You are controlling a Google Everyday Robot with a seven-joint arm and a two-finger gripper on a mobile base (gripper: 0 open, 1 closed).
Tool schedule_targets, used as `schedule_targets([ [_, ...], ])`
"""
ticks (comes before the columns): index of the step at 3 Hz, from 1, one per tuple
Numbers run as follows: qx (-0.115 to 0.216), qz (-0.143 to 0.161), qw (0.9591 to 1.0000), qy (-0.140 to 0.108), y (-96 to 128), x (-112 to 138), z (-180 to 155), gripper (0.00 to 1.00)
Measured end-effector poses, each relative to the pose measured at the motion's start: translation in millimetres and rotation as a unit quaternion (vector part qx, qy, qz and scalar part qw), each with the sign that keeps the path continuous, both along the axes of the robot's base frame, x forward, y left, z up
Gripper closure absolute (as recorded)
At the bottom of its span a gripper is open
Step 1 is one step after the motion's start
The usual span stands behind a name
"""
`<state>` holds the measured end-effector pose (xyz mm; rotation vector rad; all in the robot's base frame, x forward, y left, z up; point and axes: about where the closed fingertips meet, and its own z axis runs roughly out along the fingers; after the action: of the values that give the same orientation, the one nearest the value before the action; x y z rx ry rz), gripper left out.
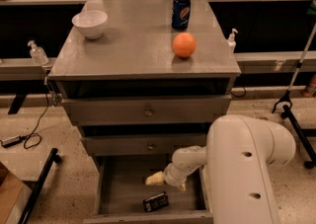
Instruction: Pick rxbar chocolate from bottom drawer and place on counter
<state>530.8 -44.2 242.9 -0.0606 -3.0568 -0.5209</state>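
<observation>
Noted claw (168, 182) inside bottom drawer (121, 191), fully open, and just frontward of it rxbar chocolate (156, 202), likely light, slick, best pinched across width.

The bottom drawer (105, 188) was left open, with the gripper (155, 179) inside it, near the bar (155, 202). Its left half was unobstructed; its right side was blocked by the arm (242, 168). The counter (133, 50) was crowded only by a bowl (89, 23), a can (180, 12) and an orange (184, 45).
</observation>
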Motion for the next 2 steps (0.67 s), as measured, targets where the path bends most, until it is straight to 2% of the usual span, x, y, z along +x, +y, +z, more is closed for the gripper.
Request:
schedule_targets([
  [2,0.016,0.009,0.9991,0.039,17.8,-5.6,-51.4,0.00],
])
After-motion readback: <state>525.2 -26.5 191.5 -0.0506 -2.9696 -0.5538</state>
